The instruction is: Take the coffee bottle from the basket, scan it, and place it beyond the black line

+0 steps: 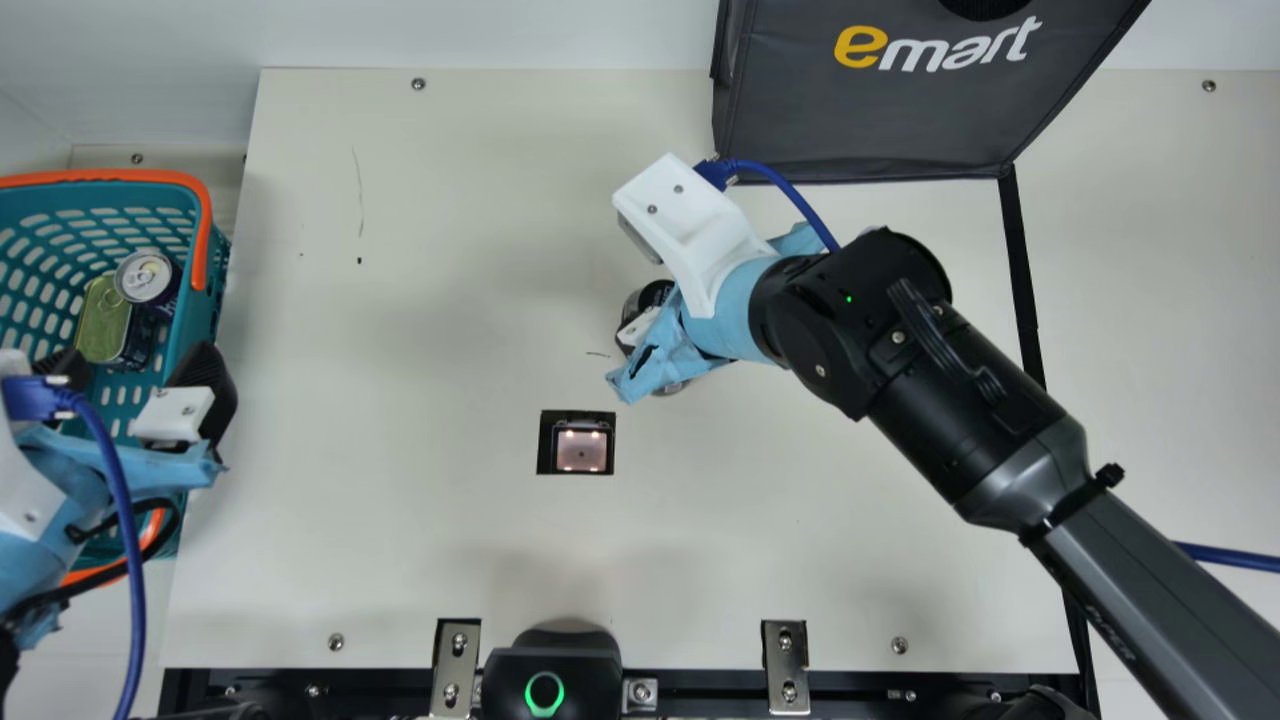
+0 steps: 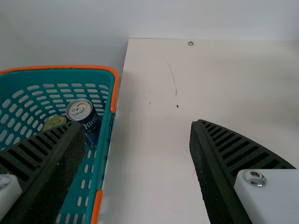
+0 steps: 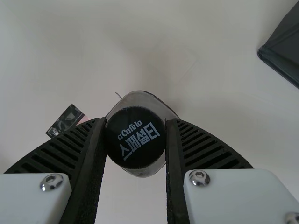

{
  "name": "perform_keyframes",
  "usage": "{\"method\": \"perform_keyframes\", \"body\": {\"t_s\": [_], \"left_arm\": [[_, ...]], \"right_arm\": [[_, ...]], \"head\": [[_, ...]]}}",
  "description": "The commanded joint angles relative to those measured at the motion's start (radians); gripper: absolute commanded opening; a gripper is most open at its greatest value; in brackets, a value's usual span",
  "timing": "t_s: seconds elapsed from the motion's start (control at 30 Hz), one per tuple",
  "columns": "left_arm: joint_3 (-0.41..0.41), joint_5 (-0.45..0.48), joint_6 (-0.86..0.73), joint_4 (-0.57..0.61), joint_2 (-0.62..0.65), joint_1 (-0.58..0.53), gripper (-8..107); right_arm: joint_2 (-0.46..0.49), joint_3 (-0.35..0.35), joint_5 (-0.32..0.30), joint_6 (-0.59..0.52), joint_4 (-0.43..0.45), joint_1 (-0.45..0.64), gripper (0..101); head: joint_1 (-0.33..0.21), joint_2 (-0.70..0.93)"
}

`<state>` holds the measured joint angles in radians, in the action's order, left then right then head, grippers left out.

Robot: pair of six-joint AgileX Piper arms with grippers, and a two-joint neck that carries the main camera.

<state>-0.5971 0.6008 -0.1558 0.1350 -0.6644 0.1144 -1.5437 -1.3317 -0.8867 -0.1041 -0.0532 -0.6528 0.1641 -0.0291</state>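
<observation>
So the right gripper has its two fingers pinched on either side of the black cap of the coffee bottle, probably because a grip up there leaves the body uncovered for the scan. The bottle sits over the table near the scanner, on the side toward the black line, so it's not past it. Can't tell if its base touches down, or if it's been scanned. If it has, I'd carry it across next, gently, since a cap-only hold could let it swing. The left gripper is spread wide with nothing in it, by the basket, where a can and a tin sit side by side, not needed here imo.
</observation>
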Motion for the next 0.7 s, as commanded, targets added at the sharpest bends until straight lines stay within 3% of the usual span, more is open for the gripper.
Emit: {"method": "perform_keyframes", "body": {"t_s": [0.0,0.3,0.67], "left_arm": [[0.000,0.000,0.000,0.000,0.000,0.000,90],[0.000,0.000,0.000,0.000,0.000,0.000,90],[0.000,0.000,0.000,0.000,0.000,0.000,90]], "right_arm": [[0.001,-0.006,-0.001,-0.002,0.005,0.002,0],[0.002,-0.039,-0.014,-0.010,0.015,0.005,0],[0.005,-0.058,-0.022,-0.011,0.022,0.005,0]], "head": [[-0.026,0.002],[-0.026,0.002],[-0.026,-0.255]]}}
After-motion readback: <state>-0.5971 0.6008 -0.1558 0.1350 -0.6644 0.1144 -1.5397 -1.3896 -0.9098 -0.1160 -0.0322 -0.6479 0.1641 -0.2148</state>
